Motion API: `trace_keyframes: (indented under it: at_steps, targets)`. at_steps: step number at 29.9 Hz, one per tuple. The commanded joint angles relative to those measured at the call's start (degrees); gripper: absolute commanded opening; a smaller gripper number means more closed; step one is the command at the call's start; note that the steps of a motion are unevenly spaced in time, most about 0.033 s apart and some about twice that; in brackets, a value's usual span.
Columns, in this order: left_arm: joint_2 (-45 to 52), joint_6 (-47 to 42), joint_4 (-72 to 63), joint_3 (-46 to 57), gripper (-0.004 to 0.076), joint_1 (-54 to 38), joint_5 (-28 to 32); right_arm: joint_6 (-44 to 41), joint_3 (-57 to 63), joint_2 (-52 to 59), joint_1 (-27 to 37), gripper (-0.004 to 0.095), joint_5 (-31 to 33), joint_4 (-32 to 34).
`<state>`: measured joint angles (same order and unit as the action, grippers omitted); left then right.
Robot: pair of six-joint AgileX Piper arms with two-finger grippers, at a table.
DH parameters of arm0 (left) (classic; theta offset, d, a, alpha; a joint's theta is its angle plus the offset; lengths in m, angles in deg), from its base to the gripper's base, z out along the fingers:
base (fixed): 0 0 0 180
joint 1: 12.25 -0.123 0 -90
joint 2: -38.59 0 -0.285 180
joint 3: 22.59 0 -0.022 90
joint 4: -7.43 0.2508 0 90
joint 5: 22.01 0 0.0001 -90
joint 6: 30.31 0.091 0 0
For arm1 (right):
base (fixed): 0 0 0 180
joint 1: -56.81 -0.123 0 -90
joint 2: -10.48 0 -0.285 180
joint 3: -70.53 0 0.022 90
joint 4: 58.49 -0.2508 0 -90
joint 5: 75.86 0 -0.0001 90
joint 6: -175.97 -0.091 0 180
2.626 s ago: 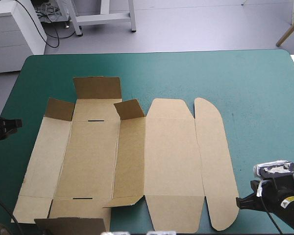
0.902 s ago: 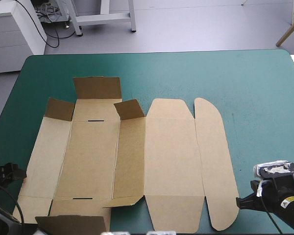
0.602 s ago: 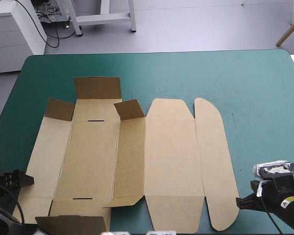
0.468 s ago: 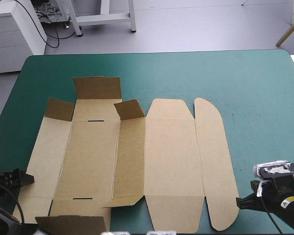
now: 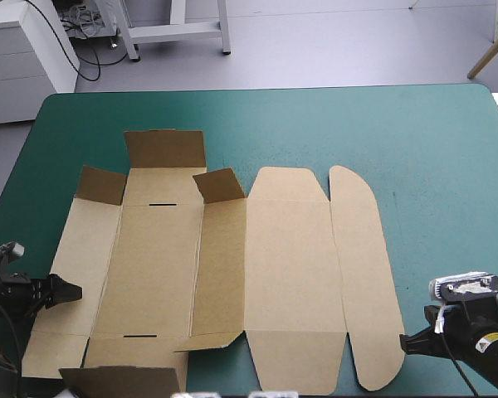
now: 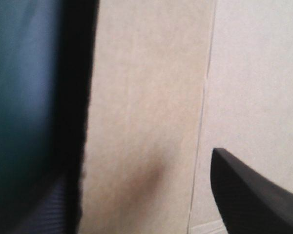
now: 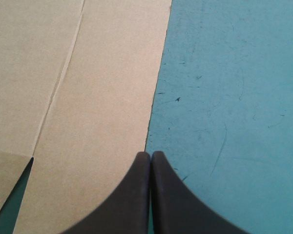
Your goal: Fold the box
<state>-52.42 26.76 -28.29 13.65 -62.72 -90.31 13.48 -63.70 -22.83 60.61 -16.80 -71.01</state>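
Observation:
The brown box [image 5: 216, 265] lies as a cut sheet, mostly flat, on the teal-green cover; its small corner flaps [image 5: 220, 184] stand raised. At the left panel's outer edge my left gripper [image 5: 66, 292] is open. In the left wrist view the board [image 6: 151, 97] spreads ahead of the left gripper [image 6: 136, 168], and one black finger [image 6: 254, 200] is over it. My right gripper [image 5: 404, 342] is shut and empty beside the near end of the rounded right flap [image 5: 365, 265]. In the right wrist view the right gripper [image 7: 150, 157] points along that flap's edge [image 7: 112, 97].
A raised end flap [image 5: 120, 381] stands at the box's near left corner, close to the table's near edge. The teal-green cover [image 5: 432, 166] shows wide beyond the box and to its right. The table's left edge [image 5: 0, 207] runs close to the left arm.
My left gripper came down along the table's left side toward the near corner, then moved right to the box's left panel edge. The right arm and the box stayed still.

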Motion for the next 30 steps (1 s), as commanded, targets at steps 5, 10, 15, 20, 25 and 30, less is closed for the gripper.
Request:
trace_keyframes:
  at_steps: [5,10,15,20,25,30]
  targets:
    - [0.35,-1.19,-2.13,-0.89,0.051,5.35,-6.28,0.41,-1.44,-0.45,-0.15,-0.0019,-2.67,-0.58]
    - [0.35,-1.97,-0.81,-0.89,0.0509,8.6,-6.28,0.41,-1.44,-0.45,-0.15,-0.0019,-2.67,-0.58]
    - [0.35,-3.1,0.59,-0.89,0.0445,8.94,-6.28,0.41,-1.44,-0.45,-0.15,-0.0019,-2.67,-0.58]
    - [0.35,-3.52,0.46,-0.89,0.0152,8.94,-6.28,0.41,-1.44,-0.45,-0.15,-0.0019,-2.67,-0.58]
    - [0.35,-3.52,0.46,-0.89,0.0001,9.03,-6.38,0.41,-1.44,-0.45,-0.15,-0.0019,-2.67,-0.58]
    - [0.35,-4.54,0.46,-0.89,0.0002,9.03,-6.38,0.41,-1.44,-0.45,-0.15,-0.0019,-2.67,-0.58]
